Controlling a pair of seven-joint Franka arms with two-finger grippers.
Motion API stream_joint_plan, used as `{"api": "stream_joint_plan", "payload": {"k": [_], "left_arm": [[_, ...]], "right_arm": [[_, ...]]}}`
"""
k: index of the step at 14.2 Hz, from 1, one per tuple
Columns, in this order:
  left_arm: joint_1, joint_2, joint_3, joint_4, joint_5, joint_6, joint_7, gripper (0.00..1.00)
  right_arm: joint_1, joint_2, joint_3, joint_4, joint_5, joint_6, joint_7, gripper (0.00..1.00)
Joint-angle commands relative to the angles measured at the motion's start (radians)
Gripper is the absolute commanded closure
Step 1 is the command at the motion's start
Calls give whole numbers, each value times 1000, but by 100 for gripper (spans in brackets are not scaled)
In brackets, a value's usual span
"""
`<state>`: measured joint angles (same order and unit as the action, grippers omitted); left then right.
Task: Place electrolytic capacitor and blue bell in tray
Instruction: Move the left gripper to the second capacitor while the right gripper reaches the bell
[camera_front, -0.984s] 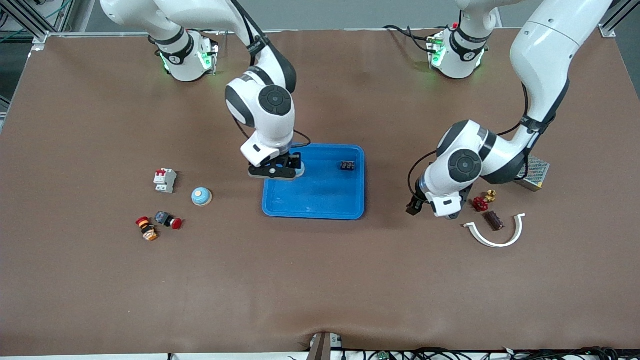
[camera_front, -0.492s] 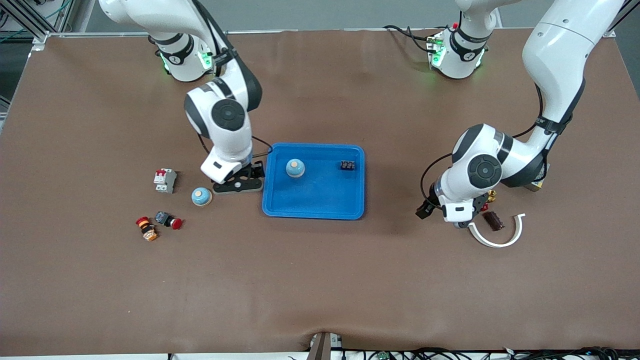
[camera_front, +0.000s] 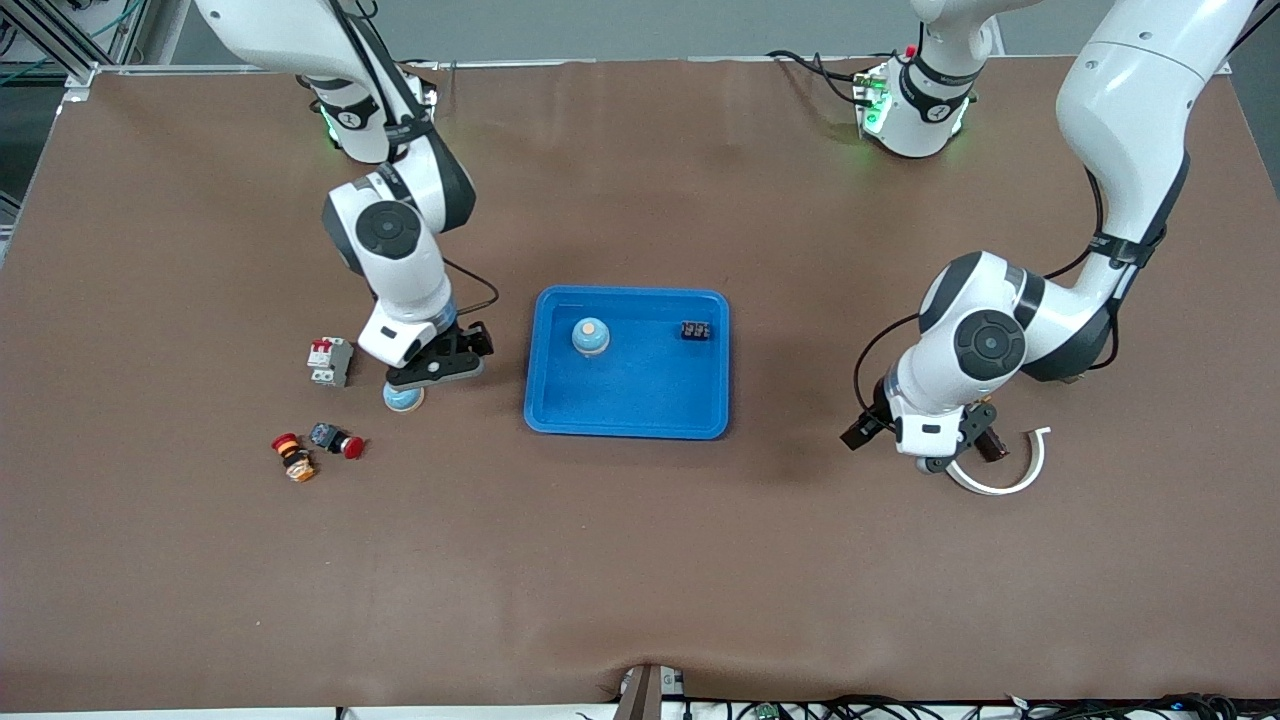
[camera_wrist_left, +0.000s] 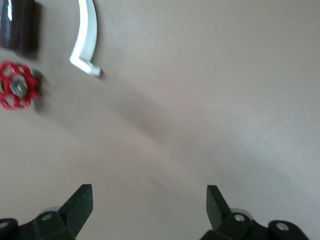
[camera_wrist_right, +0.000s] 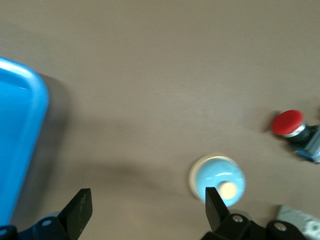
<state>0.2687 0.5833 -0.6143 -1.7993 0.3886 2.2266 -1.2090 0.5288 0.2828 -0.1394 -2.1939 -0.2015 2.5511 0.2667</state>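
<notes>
Brown bench (camera_front: 640, 560), seen from above, both arms reaching in from the top of the frame.

Item 1. Tray (camera_front: 640, 405), bright blue, is set at the centre of the frame. One blue bell (camera_front: 590, 336) is held in its upper part; a small black part (camera_front: 696, 330) is lodged at its upper corner toward the left arm's end.

Item 2. A second blue bell (camera_front: 403, 399) is found on the bare bench at mid-height, toward the right arm's end. The right gripper (camera_front: 437, 367) is hung just over it, its fingers (camera_wrist_right: 80, 206) spread and nothing held.

Item 3. A dark brown cylinder (camera_wrist_left: 17, 25), judged to be the electrolytic capacitor, lies outside the tray toward the left arm's end, beside a white curved clip (camera_front: 1005, 480) and a red valve wheel (camera_wrist_left: 17, 86). The left gripper (camera_front: 955, 452) is poised over this group, its fingers (camera_wrist_left: 82, 197) spread, nothing held.

Item 4. A breaker (camera_front: 329, 360) and two red push-buttons (camera_front: 337, 440) are noted near the second bell, untouched.

Status: the bell portion is not yet done; the capacitor is not yet gripped or delivered.
</notes>
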Motion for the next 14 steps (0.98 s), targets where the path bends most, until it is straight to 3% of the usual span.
{"api": "stream_joint_plan", "payload": {"k": [1, 6, 10, 14], "left_arm": [[7, -7, 8, 8, 30, -22, 23, 0], [44, 19, 36, 8, 91, -18, 46, 0], [99, 23, 36, 1, 104, -15, 172, 0], [136, 35, 36, 0, 141, -10, 215, 0]], "right_arm": [[-82, -51, 15, -32, -26, 4, -113, 0], [-165, -37, 17, -21, -19, 9, -205, 0], [-188, 1, 18, -23, -15, 29, -205, 0], [-199, 67, 20, -23, 53, 78, -205, 0]]}}
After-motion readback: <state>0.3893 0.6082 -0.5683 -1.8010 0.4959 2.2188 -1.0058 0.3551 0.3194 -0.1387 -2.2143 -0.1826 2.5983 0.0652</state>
